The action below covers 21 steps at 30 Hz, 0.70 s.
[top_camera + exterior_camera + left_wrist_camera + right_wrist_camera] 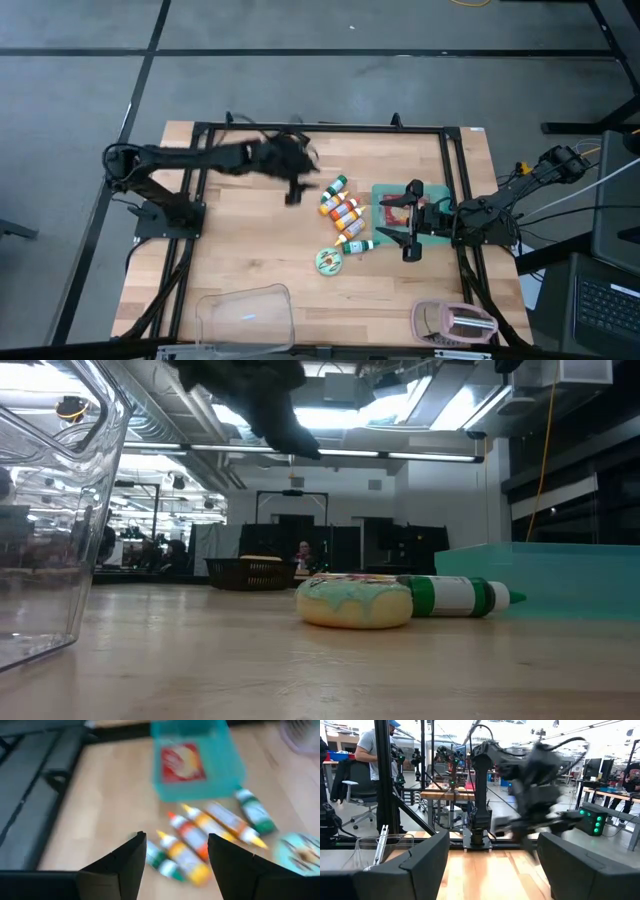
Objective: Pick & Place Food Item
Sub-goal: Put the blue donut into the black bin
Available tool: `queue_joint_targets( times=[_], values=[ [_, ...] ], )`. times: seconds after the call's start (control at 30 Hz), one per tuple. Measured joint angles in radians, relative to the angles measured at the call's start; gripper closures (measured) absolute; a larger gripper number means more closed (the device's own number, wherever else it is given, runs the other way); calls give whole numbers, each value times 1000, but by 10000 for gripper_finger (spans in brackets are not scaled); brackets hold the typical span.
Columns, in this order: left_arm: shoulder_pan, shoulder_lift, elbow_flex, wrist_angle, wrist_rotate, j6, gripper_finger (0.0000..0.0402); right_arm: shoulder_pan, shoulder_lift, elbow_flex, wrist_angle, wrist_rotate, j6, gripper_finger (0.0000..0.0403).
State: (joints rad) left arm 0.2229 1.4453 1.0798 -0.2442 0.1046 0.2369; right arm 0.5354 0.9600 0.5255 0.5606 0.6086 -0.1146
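Several sauce bottles (340, 212) with coloured caps lie side by side on the wooden table, also seen in the left wrist view (210, 837). To their right stands a teal bin (383, 190) with a red packet (181, 762) lying in it. A frosted doughnut (328, 260) rests flat on the table near the bottles (355, 600). My left gripper (293, 193) hangs open in the air left of the bottles, with nothing between its fingers (175, 857). My right gripper (411, 218) stands open above the bin's left part, also empty (492, 870).
A clear plastic tub (245, 315) stands at the near edge and fills the left of the low view (50, 510). A smaller pinkish container (455, 322) stands at the near right. A black frame (320, 128) borders the table. Bare wood lies at the near left.
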Motion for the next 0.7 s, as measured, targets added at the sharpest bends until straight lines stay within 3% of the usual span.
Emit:
queue_joint_targets(
  times=[0.3,0.5,0.7],
  values=[
    [-303,152,0,20,-155,-187,192,0,0,0,1,-18,6,108],
    [-383,283,0,56,-178,-289,192,0,0,0,8,-23,7,108],
    [-408,398,0,214,-146,-344,192,0,0,0,8,-23,14,108]
  ],
)
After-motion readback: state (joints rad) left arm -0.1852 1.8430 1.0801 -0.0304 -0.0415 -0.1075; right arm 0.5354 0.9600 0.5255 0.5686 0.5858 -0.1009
